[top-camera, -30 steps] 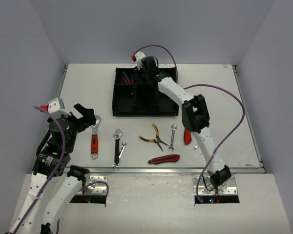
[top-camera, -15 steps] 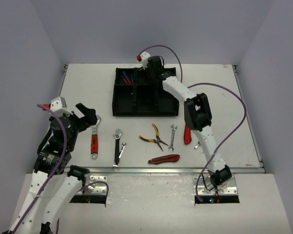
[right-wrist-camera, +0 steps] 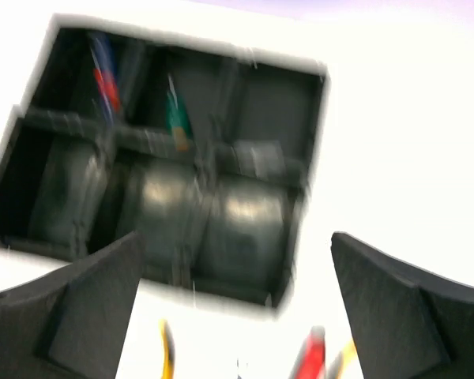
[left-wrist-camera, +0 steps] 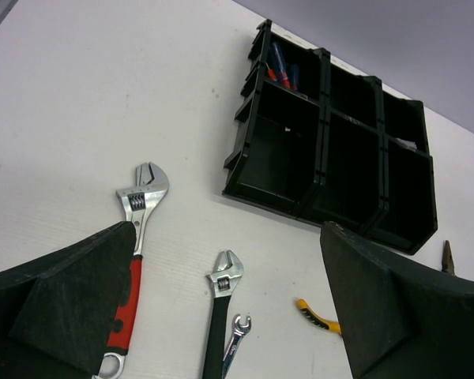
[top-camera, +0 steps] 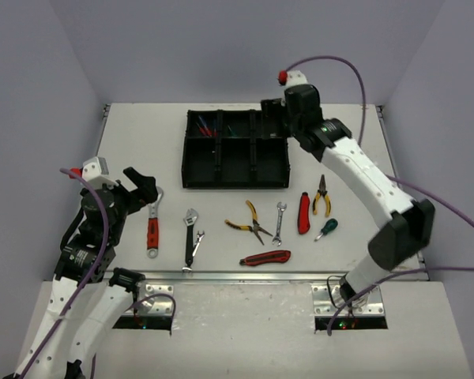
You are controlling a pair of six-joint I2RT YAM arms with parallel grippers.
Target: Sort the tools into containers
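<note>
The black tray (top-camera: 235, 184) sits at upper centre of the top view. Its back-left bin holds red and blue screwdrivers (top-camera: 205, 125). The back-middle bin holds a green screwdriver (right-wrist-camera: 176, 118), blurred in the right wrist view.

The right gripper (top-camera: 270, 120) hangs over the tray's back-right corner, fingers spread wide and empty. At middle left, the left gripper (top-camera: 142, 187) is also wide and empty, just beside the red wrench (top-camera: 152, 225).

Below the tray lie:
- a black wrench (top-camera: 190, 237)
- a small spanner (top-camera: 197, 239)
- yellow pliers (top-camera: 251, 223)
- a longer spanner (top-camera: 279, 223)
- a red knife (top-camera: 303, 213)
- second pliers (top-camera: 321, 195)
- a second green screwdriver (top-camera: 325, 229)
- a second knife (top-camera: 265, 257), lowest in the frame
</note>
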